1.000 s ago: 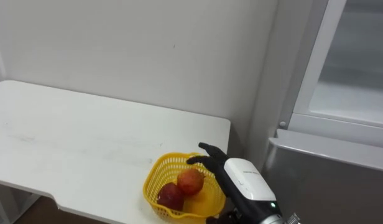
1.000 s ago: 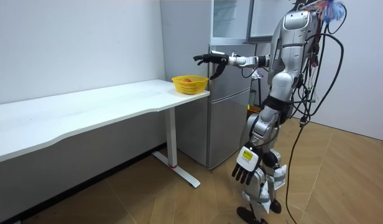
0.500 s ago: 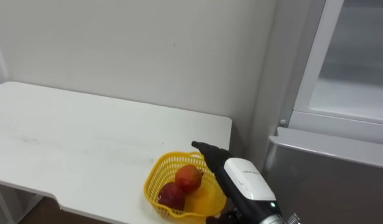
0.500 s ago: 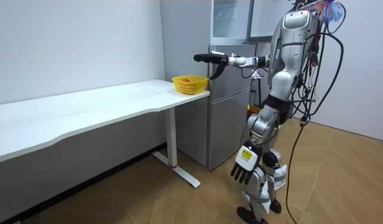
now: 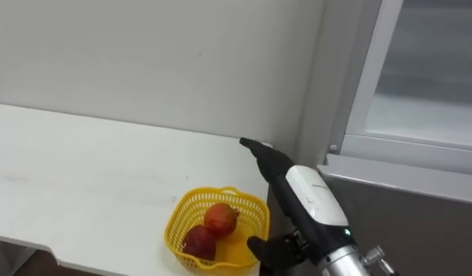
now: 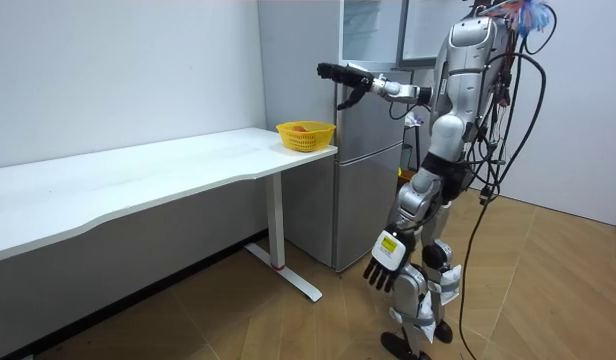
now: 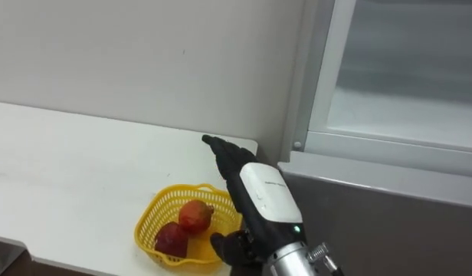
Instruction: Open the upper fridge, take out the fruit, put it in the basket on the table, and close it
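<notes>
Fruit (image 5: 221,220) in basket (image 5: 173,224) below right hand (image 5: 306,198)

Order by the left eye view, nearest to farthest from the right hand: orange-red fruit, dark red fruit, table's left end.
1. Orange-red fruit, in the basket, left of the right hand.
2. Dark red fruit, further left.
3. Table's left end, far left.
</notes>
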